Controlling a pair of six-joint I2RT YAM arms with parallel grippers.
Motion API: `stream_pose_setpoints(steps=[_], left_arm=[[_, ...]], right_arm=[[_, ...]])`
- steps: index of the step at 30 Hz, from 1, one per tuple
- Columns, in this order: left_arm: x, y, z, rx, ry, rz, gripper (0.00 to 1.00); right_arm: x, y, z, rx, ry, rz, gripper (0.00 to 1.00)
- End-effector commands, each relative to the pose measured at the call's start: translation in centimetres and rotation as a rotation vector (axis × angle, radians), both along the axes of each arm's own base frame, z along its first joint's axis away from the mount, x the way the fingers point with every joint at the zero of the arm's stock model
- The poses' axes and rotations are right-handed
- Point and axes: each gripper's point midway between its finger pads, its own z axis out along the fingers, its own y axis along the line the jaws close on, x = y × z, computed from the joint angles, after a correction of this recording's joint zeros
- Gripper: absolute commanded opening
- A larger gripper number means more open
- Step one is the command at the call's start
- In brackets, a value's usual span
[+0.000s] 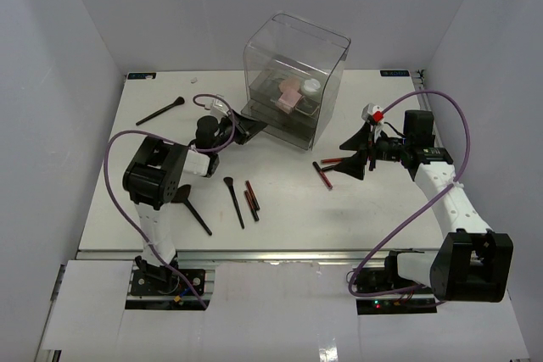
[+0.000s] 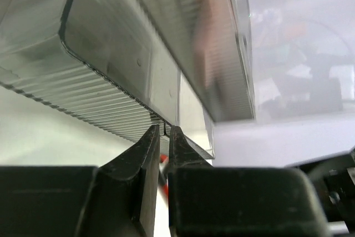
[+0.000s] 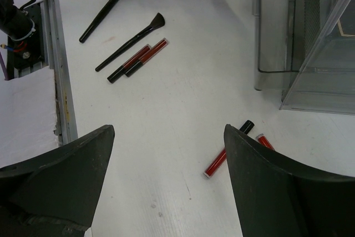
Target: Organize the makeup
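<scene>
The makeup lies scattered on the white table. Two red-and-black sticks (image 1: 326,172) lie below my right gripper (image 1: 349,155), which hangs open over them; they also show by its right finger (image 3: 224,157). Two more sticks (image 1: 251,196) and a black brush (image 1: 233,202) lie mid-table. Further brushes (image 1: 198,217) rest at the far left (image 1: 160,111) and by the left arm. Pink compacts (image 1: 290,91) and a white jar (image 1: 311,86) sit inside the clear box (image 1: 297,57). My left gripper (image 2: 165,131) is shut on the thin handle of a dark ribbed drawer (image 2: 105,76) at the box's lower left (image 1: 252,128).
The tall clear box stands at the back centre. White walls close in the table at left, right and back. A metal rail (image 1: 254,256) runs along the near edge. In the right wrist view the box corner (image 3: 299,54) is at the upper right.
</scene>
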Motion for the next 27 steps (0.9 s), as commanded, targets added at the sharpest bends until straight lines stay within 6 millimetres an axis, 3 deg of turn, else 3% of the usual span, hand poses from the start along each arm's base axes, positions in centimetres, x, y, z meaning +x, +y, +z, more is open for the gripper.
stream_pose_setpoints(steps=[1,3,8,11,15,27], left_arm=[[-4.0,0.8,2.0,0.053,-0.085,-0.049,0.17],[-4.8,1.1,1.5,0.069,-0.076,-0.051,0.21],[-4.6,1.3,1.7,0.106,-0.079,-0.047,0.63],[-4.0,1.0,2.4,0.118,-0.097,-0.059,0.73],[-3.9,0.9,3.1,0.137,-0.117,-0.070,0.79],[-5.4,2.4,5.1,0.233,-0.172,-0.036,0.80]], right_arm=[[0.7,-0.5,-1.0,-0.032,-0.017,-0.026,0.86],[0.8,-0.5,-1.3,-0.037,-0.015,-0.029,0.86],[1.0,-0.7,-1.8,-0.053,-0.001,-0.043,0.88],[1.3,-0.9,-2.1,-0.073,-0.003,-0.058,0.90],[1.4,-1.0,-2.4,-0.085,-0.003,-0.063,0.90],[1.7,-1.0,-3.0,-0.119,0.003,-0.073,0.90]])
